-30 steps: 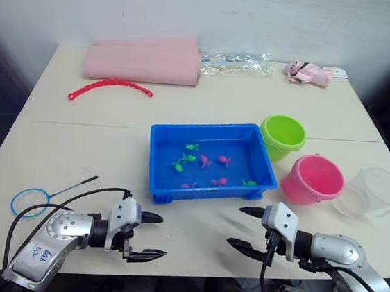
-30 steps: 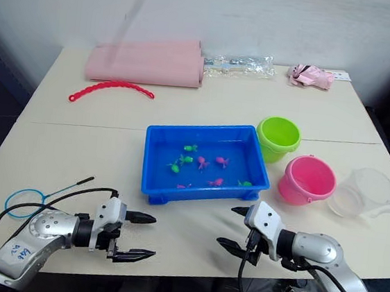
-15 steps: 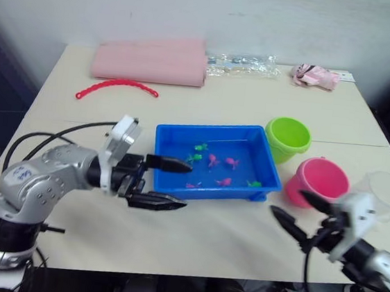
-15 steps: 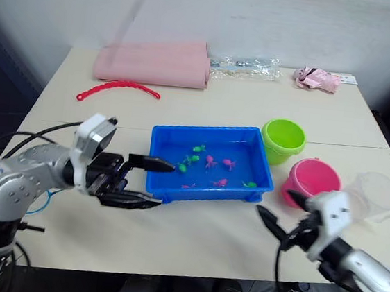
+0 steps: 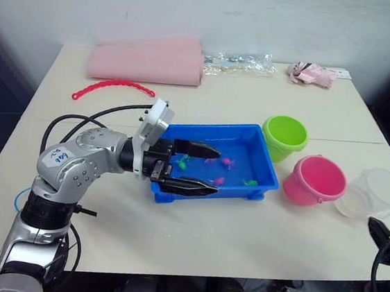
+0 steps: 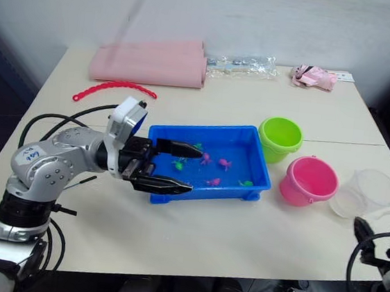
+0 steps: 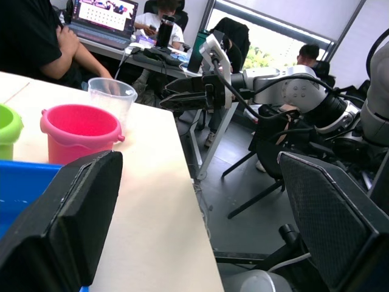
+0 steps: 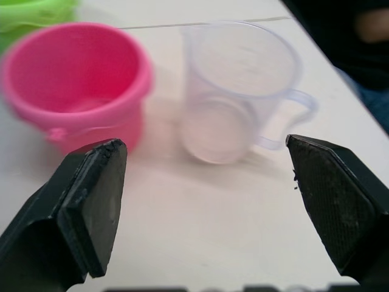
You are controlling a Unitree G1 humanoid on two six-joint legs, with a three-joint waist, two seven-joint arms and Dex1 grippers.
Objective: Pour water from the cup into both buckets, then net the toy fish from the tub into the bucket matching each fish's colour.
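Left tool (image 5: 191, 166) is spread wide and gripping nothing, hovering over the near-left rim of the blue tub (image 5: 262, 172); green and pink toy fish (image 5: 225, 162) sit in the tub's water, net (image 5: 19, 199) lies at desk's near-left edge, about 8 o'clock from the tub, mostly hidden behind the arm. Green bucket (image 5: 283, 136) is at 2 o'clock from the tub, pink bucket (image 5: 315, 179) at 3 o'clock, clear cup (image 8: 241, 88) just beside the pink one at its 3 o'clock, handle pointing away from it. Right tool (image 8: 206, 201) is also released, fingers wide, lined up on the cup and short of it. Looks like step one, reaching for the cup before pouring; next move needs the right tool to close in and clamp around the thin wall or handle without crushing or tipping it. Pale beige desk (image 5: 192, 236), also carrying a pink roll (image 5: 146, 60) and red beaded strip (image 5: 110, 85) at the far side; office behind, people seated at a laptop
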